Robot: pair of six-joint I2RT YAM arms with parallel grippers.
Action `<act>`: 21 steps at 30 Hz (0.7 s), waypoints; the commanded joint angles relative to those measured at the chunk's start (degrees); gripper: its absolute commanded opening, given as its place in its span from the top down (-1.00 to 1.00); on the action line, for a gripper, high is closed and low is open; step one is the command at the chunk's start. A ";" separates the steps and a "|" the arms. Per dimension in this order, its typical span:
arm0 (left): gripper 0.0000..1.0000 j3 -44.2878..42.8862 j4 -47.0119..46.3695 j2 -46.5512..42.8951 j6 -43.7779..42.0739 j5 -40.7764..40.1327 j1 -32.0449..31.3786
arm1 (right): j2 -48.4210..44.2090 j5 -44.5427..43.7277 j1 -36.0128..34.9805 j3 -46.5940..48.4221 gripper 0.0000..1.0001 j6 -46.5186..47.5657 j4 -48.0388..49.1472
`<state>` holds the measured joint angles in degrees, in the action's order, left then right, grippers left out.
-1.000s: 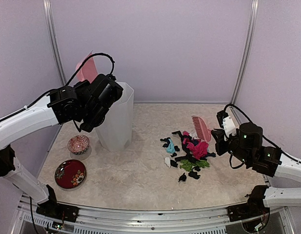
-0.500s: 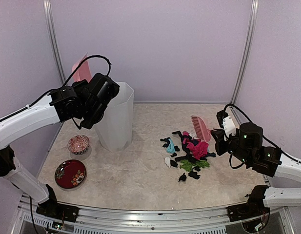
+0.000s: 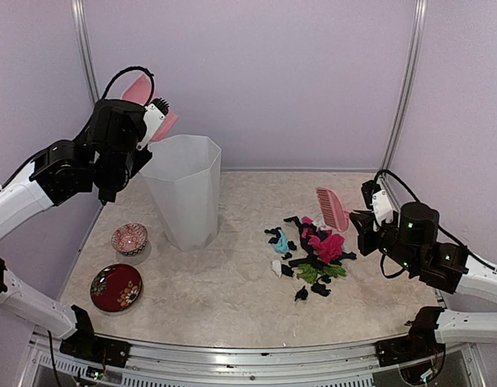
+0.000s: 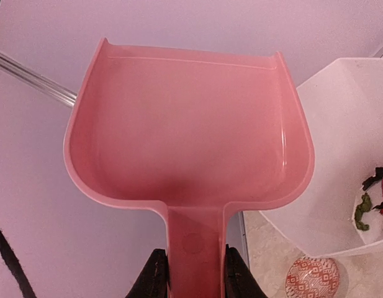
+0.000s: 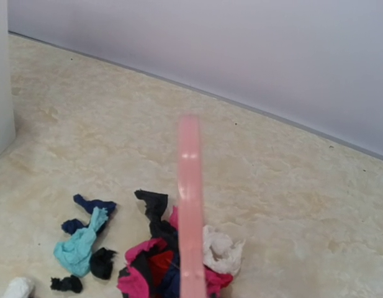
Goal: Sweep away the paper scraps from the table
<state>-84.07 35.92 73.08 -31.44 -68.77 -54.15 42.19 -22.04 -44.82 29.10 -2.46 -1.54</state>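
Many paper scraps [image 3: 312, 250] lie in one heap on the table [image 3: 232, 298], right of the middle; a few show inside the white bin [image 3: 184, 193]. Your left gripper [image 4: 192, 276] clamps the handle of the pink dustpan [image 4: 188, 136], held high beside the bin's rim and empty, probably for tipping. Your right gripper [image 3: 367, 222], raised beside the heap, pinches the pink brush [image 3: 332, 210], ready for sweeping.

Lab booth: lilac walls [image 3: 248, 81], metal frame [image 3: 232, 359]
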 commanded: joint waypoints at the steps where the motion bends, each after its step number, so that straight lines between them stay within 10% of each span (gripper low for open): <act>1: 1.00 3.54 -3.28 -3.86 6.87 15.01 0.57 | -0.62 0.32 0.52 1.25 1.00 0.52 2.02; 21: 1.00 4.87 -0.86 -9.38 35.23 44.13 0.89 | 3.02 -1.35 1.46 7.95 1.00 5.64 -1.93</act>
<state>-77.52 33.30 65.14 -6.83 -32.84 -52.23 43.46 -21.26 -44.29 33.32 0.47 -1.76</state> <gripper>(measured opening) 0.220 0.064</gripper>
